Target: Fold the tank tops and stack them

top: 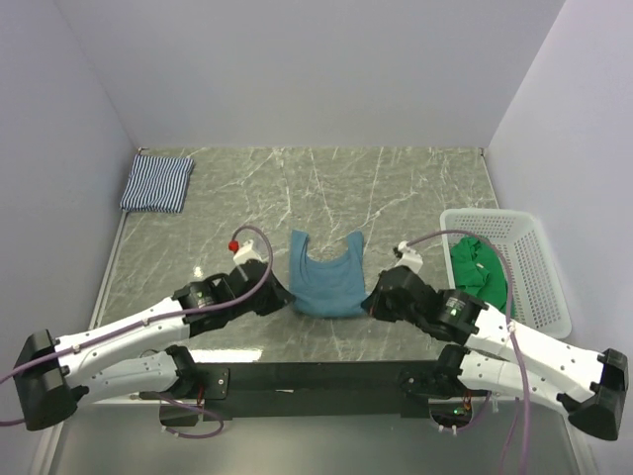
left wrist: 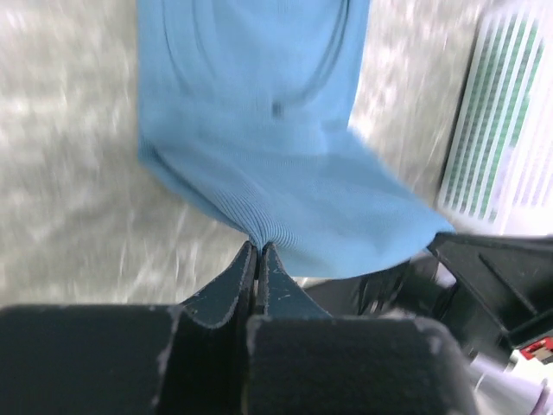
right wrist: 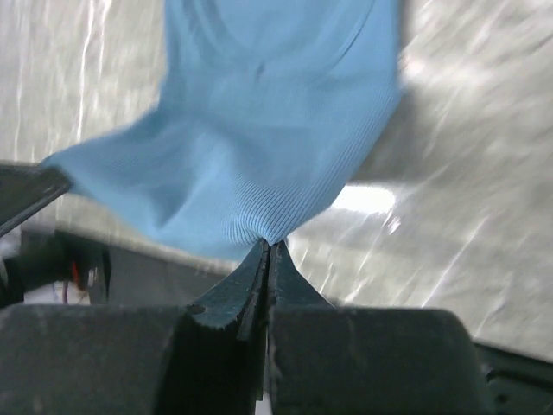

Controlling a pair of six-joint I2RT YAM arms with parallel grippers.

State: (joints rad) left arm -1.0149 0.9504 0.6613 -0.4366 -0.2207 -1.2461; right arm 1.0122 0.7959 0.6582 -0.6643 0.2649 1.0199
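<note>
Up top, the teal tank top (top: 326, 279) sits near the middle of the marble table (top: 396, 183), straps pointing to the far side, and both arms are on it: the left gripper (top: 284, 295) at its near left corner, the right gripper (top: 372, 298) at its near right corner. Far left, well apart, the striped tank top (top: 156, 183) lies folded in the corner. Over on the right, the green tank top (top: 478, 269) is bunched inside the white mesh basket (top: 539, 282). Down to the left wrist: the jaws are pressed together, pinching a gathered bit of the teal hem, and the cloth fans out away from the tips, with the basket blurred at upper right. Now the right wrist, and it's the same story: the fingers are clamped tight on a puckered corner of the teal fabric, ribbing bunched at the tips, and a shadow falls on the stone beneath the cloth's right edge.
</note>
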